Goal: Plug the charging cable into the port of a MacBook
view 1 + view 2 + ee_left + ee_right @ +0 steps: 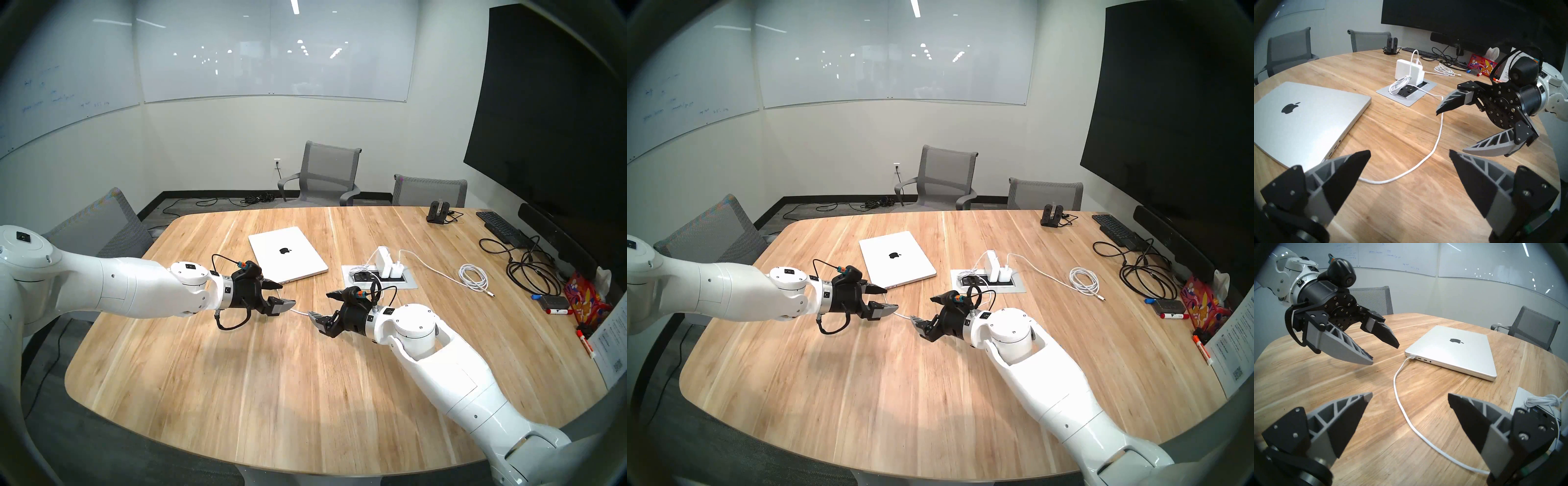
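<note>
Charging cable (1398, 392) seated in MacBook (1454, 351) endmost port (1412, 357), connector axis perpendicular to near edge. Left tool (283, 293) and right tool (320, 305): both apart, empty.

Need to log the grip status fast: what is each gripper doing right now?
Left gripper: open, holding nothing.
Right gripper: open, holding nothing.

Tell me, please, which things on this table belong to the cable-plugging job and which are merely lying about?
Belonging to the job:
charging cable, its connector at the endmost port
MacBook
white power adapter

Lying about:
coiled white cord
black keyboard
black cords
tissue box
markers
</note>
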Robot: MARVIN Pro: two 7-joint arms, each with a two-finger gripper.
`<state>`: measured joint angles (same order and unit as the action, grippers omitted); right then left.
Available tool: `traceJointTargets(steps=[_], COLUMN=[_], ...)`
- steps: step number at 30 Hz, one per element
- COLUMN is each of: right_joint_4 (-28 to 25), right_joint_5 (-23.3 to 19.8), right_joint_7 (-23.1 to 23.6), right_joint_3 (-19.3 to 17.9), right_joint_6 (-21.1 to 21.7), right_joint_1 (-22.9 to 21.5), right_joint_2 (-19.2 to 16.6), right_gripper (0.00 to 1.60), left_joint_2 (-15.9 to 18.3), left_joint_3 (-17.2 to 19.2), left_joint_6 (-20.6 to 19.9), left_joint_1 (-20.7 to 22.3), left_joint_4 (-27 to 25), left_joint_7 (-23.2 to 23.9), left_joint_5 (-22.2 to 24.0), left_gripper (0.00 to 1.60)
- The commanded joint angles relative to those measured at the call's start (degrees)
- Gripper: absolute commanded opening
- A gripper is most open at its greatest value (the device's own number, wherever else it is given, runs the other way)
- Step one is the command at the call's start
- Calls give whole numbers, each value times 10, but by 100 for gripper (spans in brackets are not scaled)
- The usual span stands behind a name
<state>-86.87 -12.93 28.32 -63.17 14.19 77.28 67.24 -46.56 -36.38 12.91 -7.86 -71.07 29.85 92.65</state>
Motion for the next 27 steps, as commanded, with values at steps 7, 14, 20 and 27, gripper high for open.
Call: traceJointTargets(steps=[7, 14, 20, 27], right_joint_4=[-13, -13, -13, -13], right_joint_5=[1, 1, 1, 1], right_joint_7=[0, 0, 0, 0], right_joint_3=[-1, -1, -1, -1], right_joint_6=[-4, -4, -4, -4], right_joint_1=[-5, -5, -5, -5], right_joint_2=[2, 2, 2, 2], right_gripper=[160, 160, 160, 160], left_joint_2=[-28, -45, -60, -73], left_joint_3=[14, 18, 18, 21], left_joint_6=[-10, -11, -22, -30], left_joint_1=[-7, -18, -23, -26], left_joint_4=[36, 66, 90, 111], left_joint_7=[33, 47, 60, 72], left_joint_5=[18, 26, 32, 36], left_gripper=[160, 160, 160, 160])
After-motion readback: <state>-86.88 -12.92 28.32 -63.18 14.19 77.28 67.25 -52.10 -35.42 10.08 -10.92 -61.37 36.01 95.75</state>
